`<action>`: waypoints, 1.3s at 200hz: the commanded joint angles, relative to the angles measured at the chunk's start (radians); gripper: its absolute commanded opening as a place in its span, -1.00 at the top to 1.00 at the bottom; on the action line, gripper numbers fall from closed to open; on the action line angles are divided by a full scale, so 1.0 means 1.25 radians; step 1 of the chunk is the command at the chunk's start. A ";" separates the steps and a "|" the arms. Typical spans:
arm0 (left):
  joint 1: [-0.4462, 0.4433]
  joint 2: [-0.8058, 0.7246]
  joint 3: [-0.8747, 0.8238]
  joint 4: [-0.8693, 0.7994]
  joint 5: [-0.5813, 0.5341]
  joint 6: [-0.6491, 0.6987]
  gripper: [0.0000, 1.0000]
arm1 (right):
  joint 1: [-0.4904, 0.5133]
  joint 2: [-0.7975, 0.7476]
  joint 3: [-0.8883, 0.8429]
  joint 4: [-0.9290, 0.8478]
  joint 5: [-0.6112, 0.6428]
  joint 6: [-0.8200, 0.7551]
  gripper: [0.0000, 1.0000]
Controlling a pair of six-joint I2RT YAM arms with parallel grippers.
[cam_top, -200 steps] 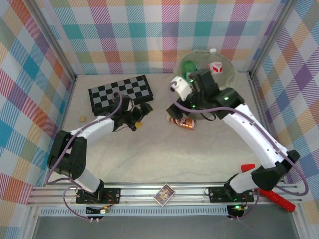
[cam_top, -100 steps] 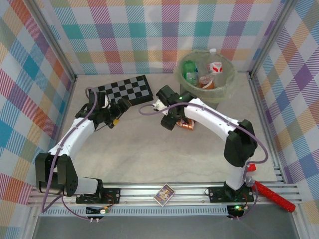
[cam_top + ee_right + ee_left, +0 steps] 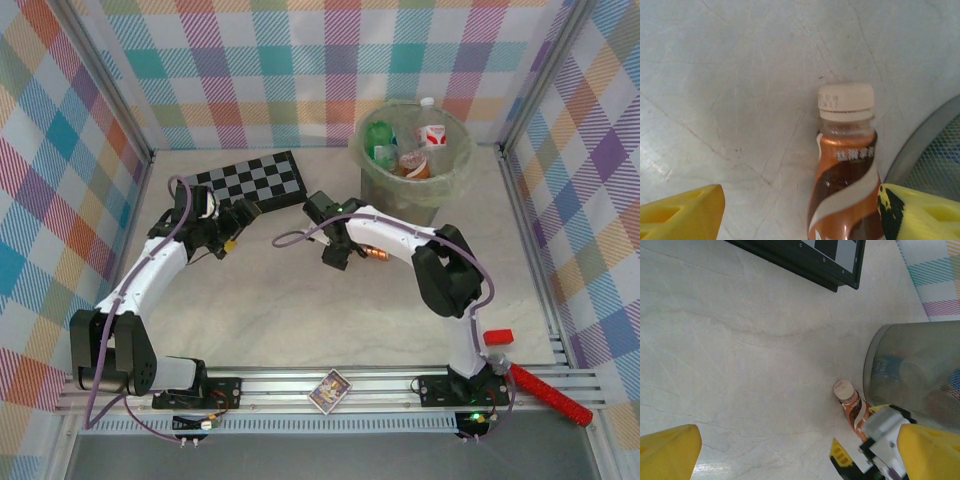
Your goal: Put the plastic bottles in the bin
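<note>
Between the two yellow fingers of the right gripper (image 3: 800, 197) lies one of the plastic bottles, a brown bottle (image 3: 845, 170), on its side on the table (image 3: 740, 75). Its cream cap (image 3: 846, 100) points away from the hand, ahead of the fingertips. The jaws stand apart and do not press it. The bottle is close against one finger (image 3: 920, 212), and a broad strip of bare table separates it from the other finger (image 3: 682, 212). This hand is released and grasps nothing. Just beyond the nearer finger rises the wall of the bin (image 3: 935, 150).

The label is copper-brown, with a white band that winds around the body. Under the neck there is a short line of small white characters, and on the cap a faint row of printed marks. Both are too small to read, and I cannot tell the brand.

From above, the right gripper (image 3: 338, 252) is at the brown bottle (image 3: 372, 252), in front of the bin (image 3: 362, 170). Inside the bin lie a green bottle (image 3: 381, 155), a white bottle (image 3: 431, 131) with a red label, and an orange bottle (image 3: 413, 165).

The left gripper (image 3: 240, 226) is well apart from all this, beside the chequered board (image 3: 245, 180). Its fingers (image 3: 667, 452) are spread wide over bare table, and it holds nothing. Far ahead of them the brown bottle (image 3: 852, 405) lies just beside the bin (image 3: 910, 365).
</note>
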 commanded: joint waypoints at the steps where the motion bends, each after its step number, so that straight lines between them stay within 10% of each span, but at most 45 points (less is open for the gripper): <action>1: 0.009 -0.018 -0.028 0.052 0.043 -0.026 -1.00 | -0.020 0.020 -0.009 0.043 0.009 -0.013 -0.60; 221: 0.009 0.015 -0.040 0.118 0.044 -0.057 -1.00 | -0.036 -0.069 0.051 -0.052 -0.117 0.109 0.21; 260: 0.009 0.022 -0.039 0.138 0.055 -0.065 -1.00 | -0.033 -0.047 0.059 -0.072 -0.077 0.095 -0.18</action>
